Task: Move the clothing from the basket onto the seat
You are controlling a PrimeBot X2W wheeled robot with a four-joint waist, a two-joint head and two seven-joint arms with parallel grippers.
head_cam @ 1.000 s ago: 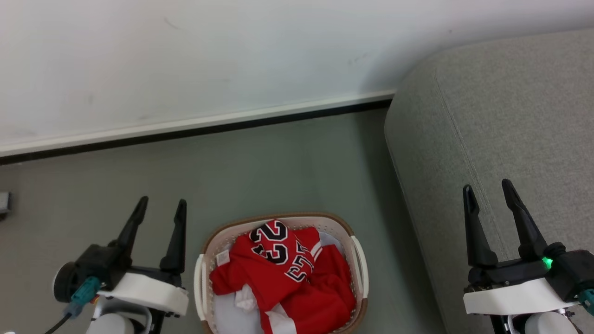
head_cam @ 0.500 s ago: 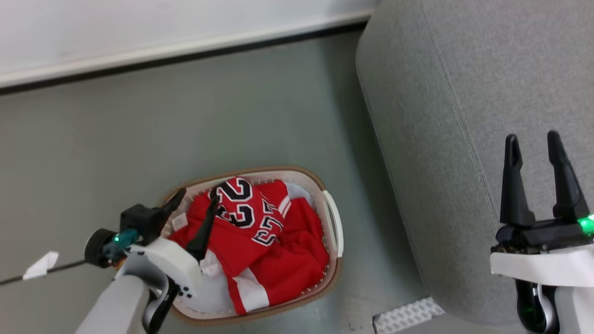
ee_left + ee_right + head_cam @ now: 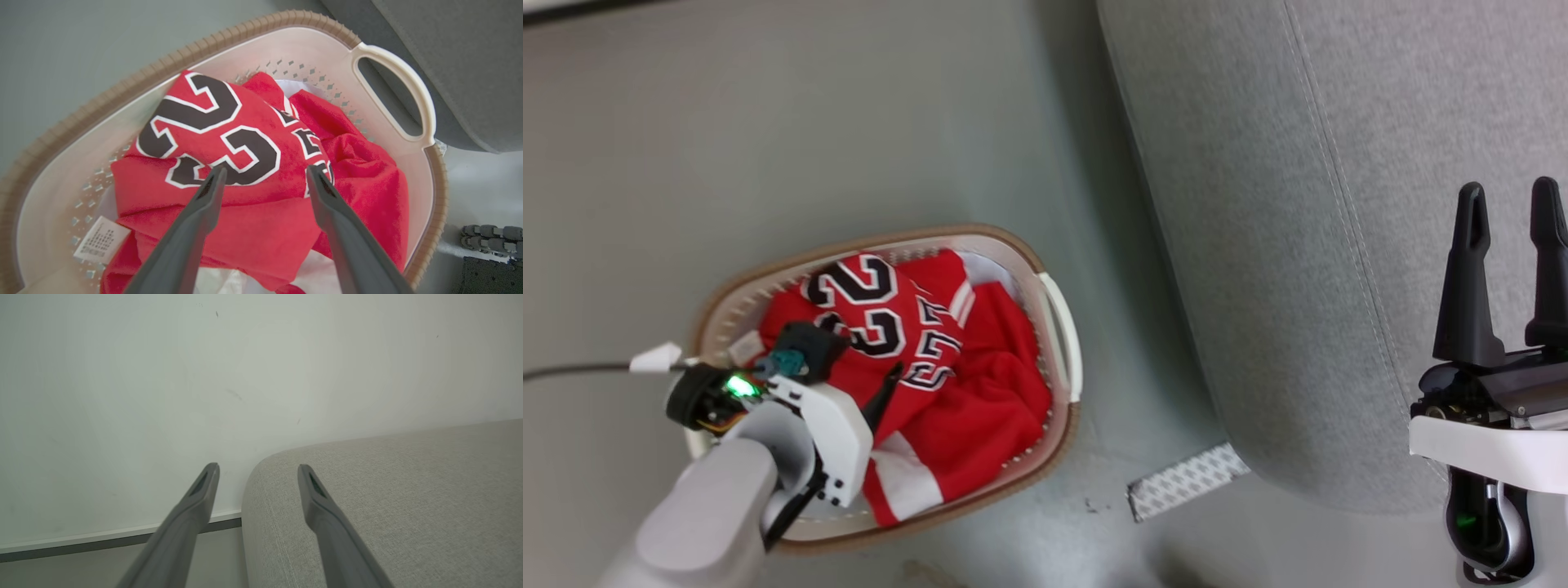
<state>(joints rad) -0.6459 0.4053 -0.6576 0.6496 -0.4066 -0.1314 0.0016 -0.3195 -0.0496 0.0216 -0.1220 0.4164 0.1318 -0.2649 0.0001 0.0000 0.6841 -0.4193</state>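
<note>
Left tool: released and gripping nothing, its fingers standing apart and pointing down into the basket's mouth.
Gap to cloth: the tips are straddling the lower edge of the big black number. I cannot tell whether they are touching the fabric.
Clothing: lying crumpled in the basket directly beneath the tool, the numbered jersey resting on a second red garment nearer the handle.
Basket: sitting on the floor just beside the seat, one handle end facing it.
Seat: lying to the robot's right of the basket.
Right tool: fingers parted, empty, hanging over the seat, well apart from the basket.
Nearer arm: the left. A short drop and a pinch are looking like the next need.
</note>
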